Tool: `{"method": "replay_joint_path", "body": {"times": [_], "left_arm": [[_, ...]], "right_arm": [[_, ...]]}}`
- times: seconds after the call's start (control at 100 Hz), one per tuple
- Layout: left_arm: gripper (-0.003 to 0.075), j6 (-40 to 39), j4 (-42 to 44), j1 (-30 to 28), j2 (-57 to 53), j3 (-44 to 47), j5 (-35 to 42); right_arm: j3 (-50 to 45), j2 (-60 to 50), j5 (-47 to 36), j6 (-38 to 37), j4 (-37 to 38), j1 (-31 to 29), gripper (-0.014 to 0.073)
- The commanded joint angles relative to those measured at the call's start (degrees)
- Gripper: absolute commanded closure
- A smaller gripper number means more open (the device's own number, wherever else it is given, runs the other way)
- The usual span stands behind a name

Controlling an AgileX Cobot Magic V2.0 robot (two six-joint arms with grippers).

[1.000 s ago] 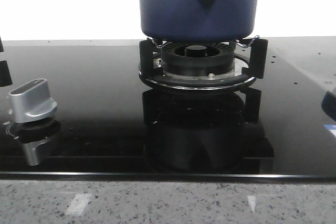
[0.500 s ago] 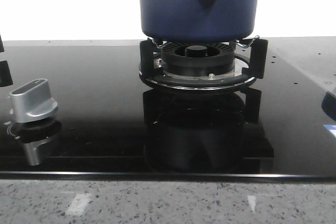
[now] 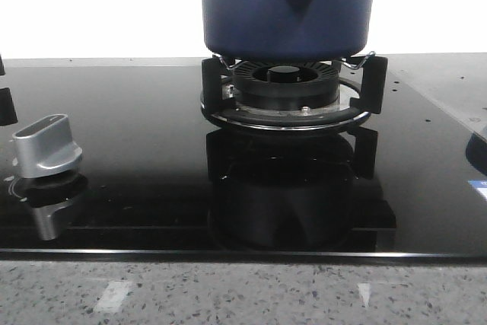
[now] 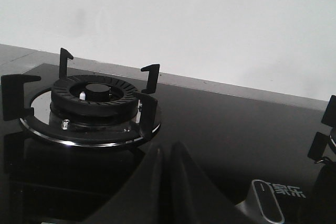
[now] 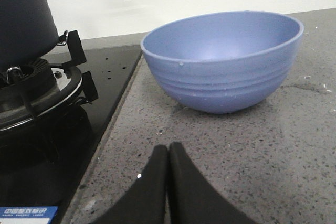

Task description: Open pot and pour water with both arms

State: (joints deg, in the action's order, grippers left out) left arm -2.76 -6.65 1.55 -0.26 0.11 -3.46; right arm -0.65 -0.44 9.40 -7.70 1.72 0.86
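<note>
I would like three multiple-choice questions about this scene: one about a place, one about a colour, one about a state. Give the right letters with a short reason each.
1. Where is the pot?
A. On the burner's black supports
B. On the grey counter
C. Inside the bowl

2. What colour is the bowl?
A. Red
B. Light blue
C. White

3. How do the fingers of the right gripper stand?
A. Closed together, holding nothing
B. Wide open
C. Clamped on the bowl's rim

Answers:
1. A: in the front view the pot sits over the burner, on its supports.
2. B: the right wrist view shows a light blue bowl on the speckled counter beside the stove.
3. A: the two fingers meet with nothing between them, short of the bowl. The left gripper looks the same.
</note>
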Motion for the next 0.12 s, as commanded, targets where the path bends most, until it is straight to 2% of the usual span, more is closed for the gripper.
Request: {"method": "replay_joint_path", "body": {"times": [0.0, 0.11], "left_arm": [[0.0741, -0.69, -0.47, 0.48, -1.55, 1.78, 4.23], [0.0740, -0.69, -0.47, 0.48, -1.55, 1.78, 4.23]], "right_arm": [[-1.47, -1.26, -4.22, 0.40, 0.85, -0.35, 0.0639], [-1.47, -1.26, -4.22, 0.40, 0.85, -0.35, 0.0639]]}}
